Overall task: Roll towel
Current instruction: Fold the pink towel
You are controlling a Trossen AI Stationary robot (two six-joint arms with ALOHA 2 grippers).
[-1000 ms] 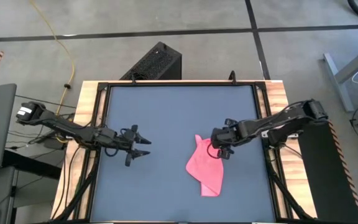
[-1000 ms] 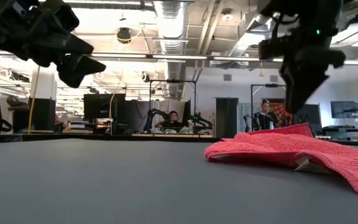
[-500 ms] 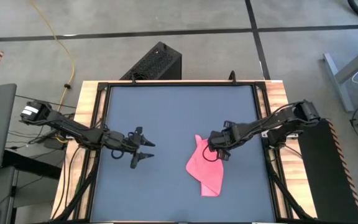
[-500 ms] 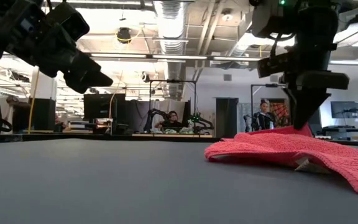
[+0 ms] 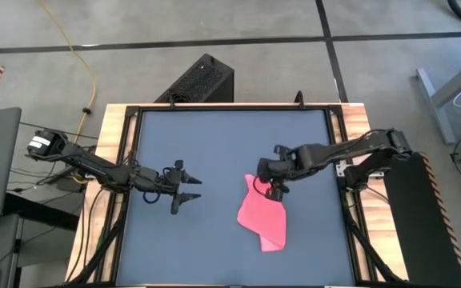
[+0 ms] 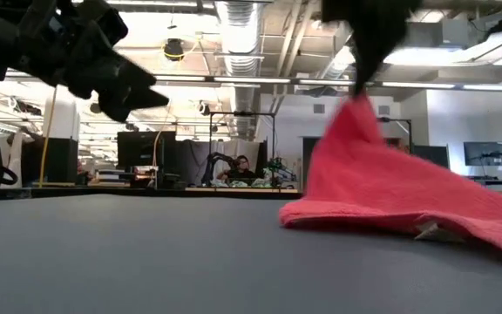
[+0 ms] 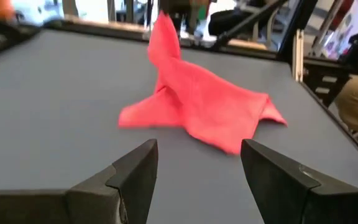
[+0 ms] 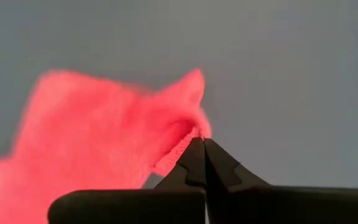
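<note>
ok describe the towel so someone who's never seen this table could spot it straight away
On the dark grey table, look at the right half, under the right gripper. The towel is a small crumpled bright pink cloth, one corner pinched and lifted into a peak by that gripper. It is the only coloured, soft thing there.

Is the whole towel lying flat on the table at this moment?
No, the right gripper is shut on one corner of the towel, and in the low view that corner stands up in a peak above the table.

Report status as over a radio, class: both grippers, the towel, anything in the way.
Right gripper shut on towel corner, lifted into a peak. Left gripper open, hovering apart from it. Rest of towel crumpled on table. Nothing between them.
</note>
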